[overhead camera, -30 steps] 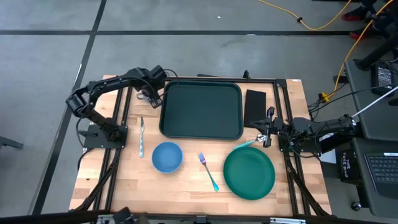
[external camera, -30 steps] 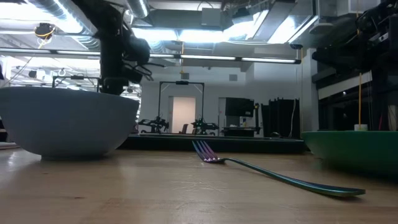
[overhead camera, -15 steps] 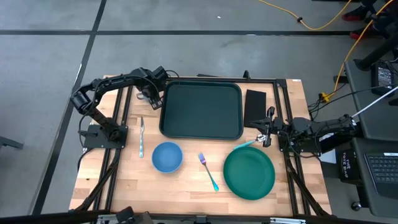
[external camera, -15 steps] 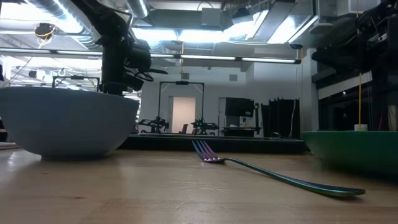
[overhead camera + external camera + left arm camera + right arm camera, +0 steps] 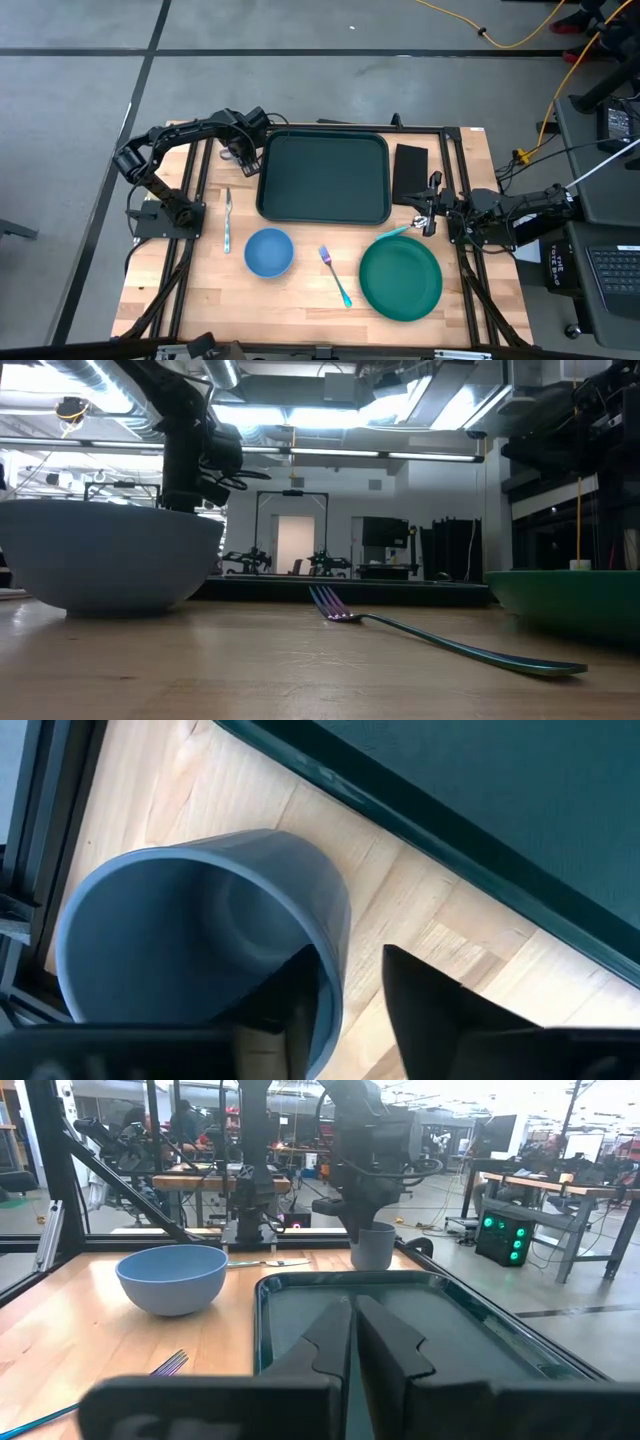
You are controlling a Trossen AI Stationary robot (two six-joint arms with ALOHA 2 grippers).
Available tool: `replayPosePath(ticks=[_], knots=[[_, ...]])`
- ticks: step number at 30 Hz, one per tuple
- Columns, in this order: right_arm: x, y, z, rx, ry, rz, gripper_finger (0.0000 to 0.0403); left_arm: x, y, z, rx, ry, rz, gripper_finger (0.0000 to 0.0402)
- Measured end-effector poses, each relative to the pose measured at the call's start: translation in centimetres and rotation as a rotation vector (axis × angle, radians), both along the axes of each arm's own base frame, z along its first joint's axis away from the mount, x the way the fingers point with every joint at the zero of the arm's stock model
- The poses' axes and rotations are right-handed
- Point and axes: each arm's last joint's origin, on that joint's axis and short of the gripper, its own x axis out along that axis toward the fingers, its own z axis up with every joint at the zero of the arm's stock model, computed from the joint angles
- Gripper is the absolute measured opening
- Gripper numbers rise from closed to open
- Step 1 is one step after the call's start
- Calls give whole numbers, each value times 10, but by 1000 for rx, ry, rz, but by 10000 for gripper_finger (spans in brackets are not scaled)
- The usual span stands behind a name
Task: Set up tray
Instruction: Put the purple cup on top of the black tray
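in the left wrist view the left hand now has its fingers drawn in around the rim of a grey-blue cup, one finger inside the mouth and one outside against the wall, where a second ago they stood wide; the squeeze looks still in progress, so i cannot tell whether the grip is firm yet. the arm itself has barely shifted over that second, so the change is all in the fingers. the cup stands on the wooden surface just beside the tray's left far corner, not on it. going outward across the near part of the surface, a blue bowl, a fork with an iridescent handle and a round green plate lie untouched, with a second utensil along the left side. behind them the tray sits in the middle of the far half, and nothing rests in it. a black napkin lies just beside its right edge. the right hand waits near the plate's far rim, fingers closed on nothing, unmoved. my reading is that the cup is the first item being taken, and lifting it over the raised rim into the tray comes next; everything else remains to be placed.
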Motion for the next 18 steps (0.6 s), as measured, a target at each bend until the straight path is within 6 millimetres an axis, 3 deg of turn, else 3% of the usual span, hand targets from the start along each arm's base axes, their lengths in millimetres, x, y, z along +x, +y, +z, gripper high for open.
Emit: replayPosePath(ticks=[7,13,18], knots=[[0,0,0,0,0,-2,26,0,0,0,-1,7,0,9],[0,0,0,0,0,-2,26,-3,-2,5,-31,40,1,4],[0,0,0,0,0,-2,26,-6,-7,21,-6,17,-3,4]])
